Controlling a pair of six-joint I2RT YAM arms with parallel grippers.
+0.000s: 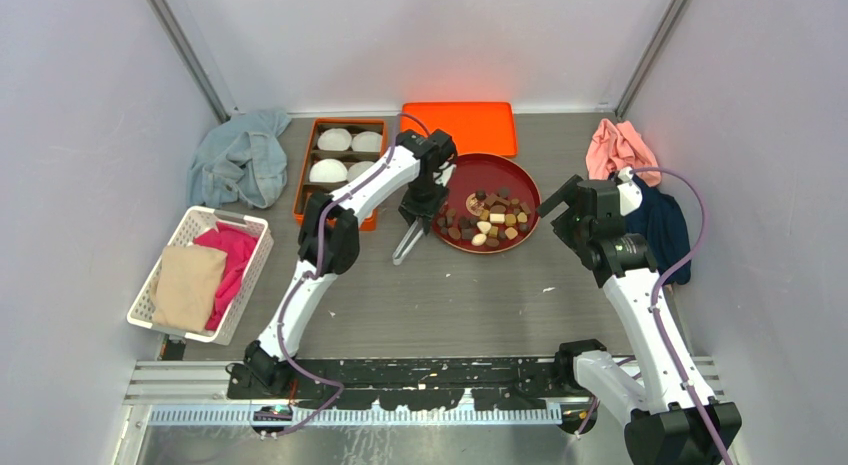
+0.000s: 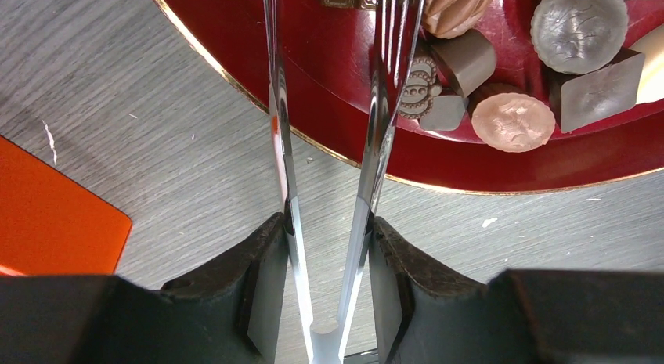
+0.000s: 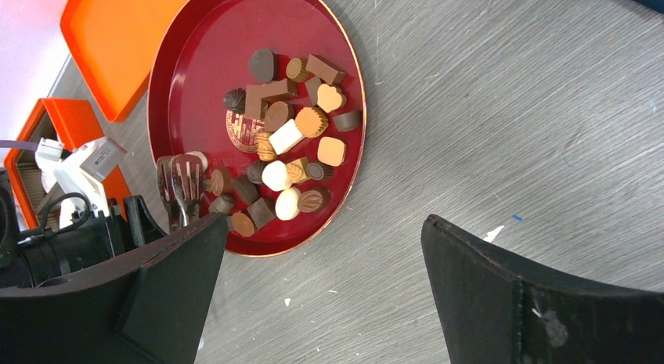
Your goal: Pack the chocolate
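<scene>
The chocolate lies as a pile of brown, tan and cream pieces on a round red plate. My left gripper is shut on a pair of metal tongs at the plate's left rim. In the left wrist view the gripper squeezes the tongs. Their tips reach over the plate beside chocolate, with a brown piece visible between them. My right gripper hovers open just right of the plate. In its wrist view the right gripper is empty over bare table, below the chocolate.
An orange box with white paper cups stands left of the plate, its orange lid behind. A blue cloth lies at back left. Pink and navy cloths lie at right. A white basket sits at left.
</scene>
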